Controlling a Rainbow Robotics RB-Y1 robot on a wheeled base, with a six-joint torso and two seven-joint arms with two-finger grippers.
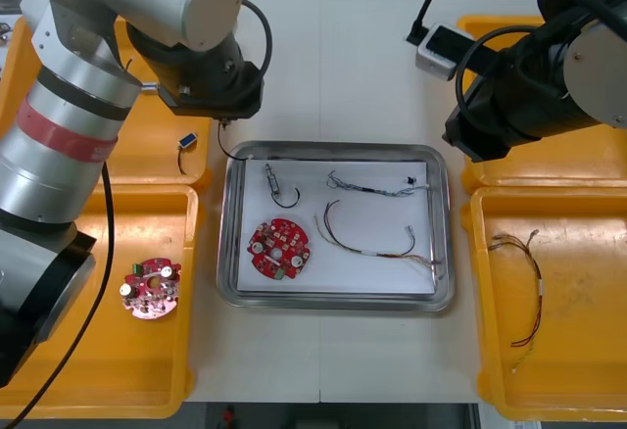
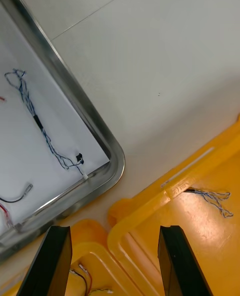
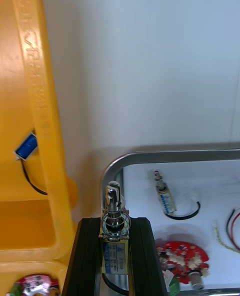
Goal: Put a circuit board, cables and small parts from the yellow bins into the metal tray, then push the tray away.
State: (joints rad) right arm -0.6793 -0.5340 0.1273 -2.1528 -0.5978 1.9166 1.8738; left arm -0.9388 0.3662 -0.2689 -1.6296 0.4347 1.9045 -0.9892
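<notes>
A: One small metal part (image 3: pixel 114 203) pinched in left gripper (image 3: pixel 114 223). Where?
B: At metal tray (image 3: pixel 165 156), far-left corner, by the rim. Probably meant for a drop inside, near circuit board (image 1: pixel 279 249).
A: Right gripper (image 2: pixel 114 236)?
B: Spread wide, empty, off tray's far-right corner.

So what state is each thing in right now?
metal tray: holds a circuit board, cables, one part.
left gripper: fingers shut on a small metal part, above the tray's corner.
right gripper: fingers open, empty, above the right bins.
spare circuit board: lying in a left bin.
</notes>
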